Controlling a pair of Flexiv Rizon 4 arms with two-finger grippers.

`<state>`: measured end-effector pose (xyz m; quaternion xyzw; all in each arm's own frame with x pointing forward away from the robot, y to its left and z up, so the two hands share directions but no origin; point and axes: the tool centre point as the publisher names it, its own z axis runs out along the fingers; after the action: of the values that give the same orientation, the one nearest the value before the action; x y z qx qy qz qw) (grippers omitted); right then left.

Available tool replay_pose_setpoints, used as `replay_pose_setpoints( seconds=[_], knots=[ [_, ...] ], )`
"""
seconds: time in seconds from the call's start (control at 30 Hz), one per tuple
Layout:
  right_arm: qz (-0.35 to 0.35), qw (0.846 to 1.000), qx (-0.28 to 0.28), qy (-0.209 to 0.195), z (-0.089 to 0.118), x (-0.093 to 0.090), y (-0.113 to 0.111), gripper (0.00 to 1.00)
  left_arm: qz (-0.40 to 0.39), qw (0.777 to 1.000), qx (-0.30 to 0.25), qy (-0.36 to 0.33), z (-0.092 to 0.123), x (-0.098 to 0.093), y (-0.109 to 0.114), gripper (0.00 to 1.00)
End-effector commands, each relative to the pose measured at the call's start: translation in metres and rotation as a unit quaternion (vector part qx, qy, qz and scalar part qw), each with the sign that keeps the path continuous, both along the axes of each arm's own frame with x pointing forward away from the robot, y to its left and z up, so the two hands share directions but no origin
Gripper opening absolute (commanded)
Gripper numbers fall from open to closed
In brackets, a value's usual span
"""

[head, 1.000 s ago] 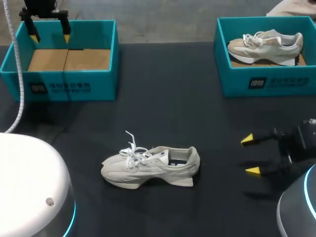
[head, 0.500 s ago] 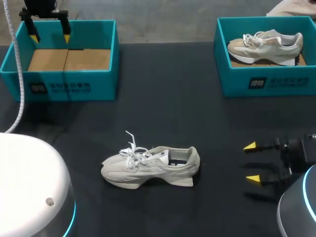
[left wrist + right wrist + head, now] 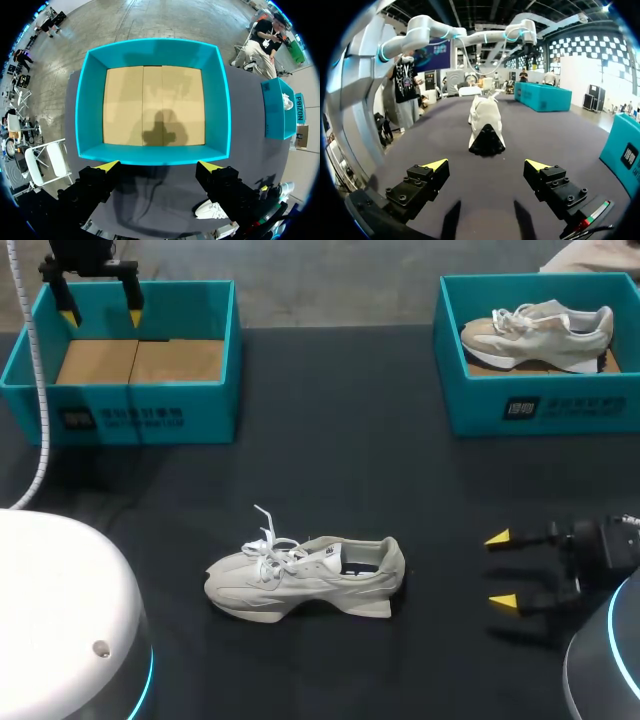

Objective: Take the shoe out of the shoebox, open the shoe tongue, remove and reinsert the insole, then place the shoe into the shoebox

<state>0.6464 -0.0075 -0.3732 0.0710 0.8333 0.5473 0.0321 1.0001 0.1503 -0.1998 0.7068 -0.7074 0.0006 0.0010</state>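
Sneaker [image 3: 305,575] stands heel toward the right gripper [image 3: 500,570], spread wide and empty; best to advance level, centred on that heel. Left gripper [image 3: 101,316], likewise spread and empty, hangs over the shoebox [image 3: 120,410].

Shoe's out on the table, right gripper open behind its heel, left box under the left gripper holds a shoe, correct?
No: the left box under the left gripper is empty, as the left wrist view shows. The shoe is on the table, right gripper open behind its heel.

The shoe [image 3: 305,578] lies on the table [image 3: 330,440], one shoebox [image 3: 140,418] behind-left, another shoebox [image 3: 540,408] behind-right holding a second shoe [image 3: 540,332].
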Motion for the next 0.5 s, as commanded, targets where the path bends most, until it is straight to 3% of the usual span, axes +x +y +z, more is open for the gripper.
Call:
replay_pose_setpoints(
  seconds=[0.03,0.5],
  knots=[
    [0.008,1.000,0.005,0.004,-0.0109,0.0092,0.0029,1.00,0.000,1.000,0.000,0.000,0.0000,0.0000,-0.0001,1.00],
    [0.001,1.000,0.014,-0.010,-0.0116,0.0039,0.0086,1.00,0.000,1.000,0.000,0.000,0.0000,0.0000,-0.0001,1.00]
  ],
)
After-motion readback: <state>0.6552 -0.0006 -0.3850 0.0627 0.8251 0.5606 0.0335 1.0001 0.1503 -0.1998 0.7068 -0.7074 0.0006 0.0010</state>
